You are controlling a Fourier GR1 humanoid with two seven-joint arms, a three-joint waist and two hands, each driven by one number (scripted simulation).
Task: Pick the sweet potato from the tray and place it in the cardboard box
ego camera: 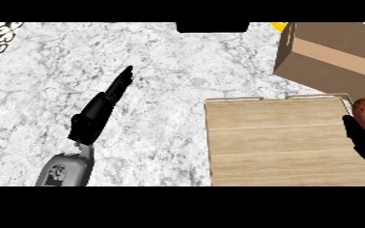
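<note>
Left hand point(100, 110) lies edge-on over the marbled desk point(164, 101), fingers straight and together, holding nothing, with bare desk all round it. Right hand point(354, 134) shows only as a black sliver at the view's right edge, over the right side of the wooden tray point(278, 145); whether its fingers are open or curled I cannot tell. Just above it, at the same edge, a reddish bit of the sweet potato point(360, 105) peeks in by the tray's far right corner. Beyond the tray stands the cardboard box point(324, 53), cut off by the right edge
</note>
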